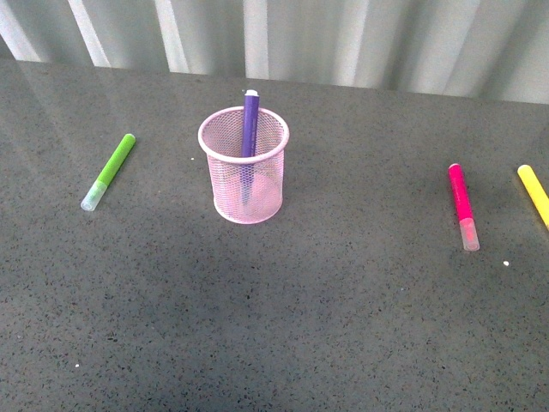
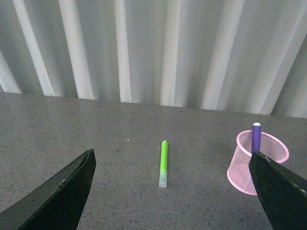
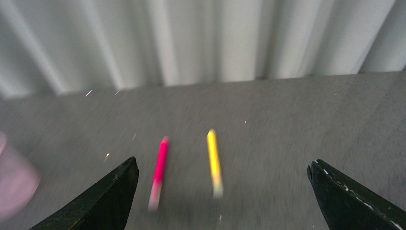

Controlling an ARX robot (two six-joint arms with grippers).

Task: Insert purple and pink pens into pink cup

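Pincers, two, both gaping wide and gripping nothing: left pincer (image 2: pixel 171 155) is hanging over the left part of the tabletop (image 1: pixel 274 343), right pincer (image 3: pixel 221 164) over the right part, in a blurred view. Pink pen (image 1: pixel 463 206) is lying flat at right, well apart from the cup, with yellow marker (image 1: pixel 533 195) just right of it. Pink cup (image 1: pixel 266 184) is standing upright left of centre, and the purple pen (image 1: pixel 250 120) is standing inside it. Green marker (image 1: pixel 109 172) is lying farther left. Corrugated wall (image 1: pixel 343 34) is running behind.
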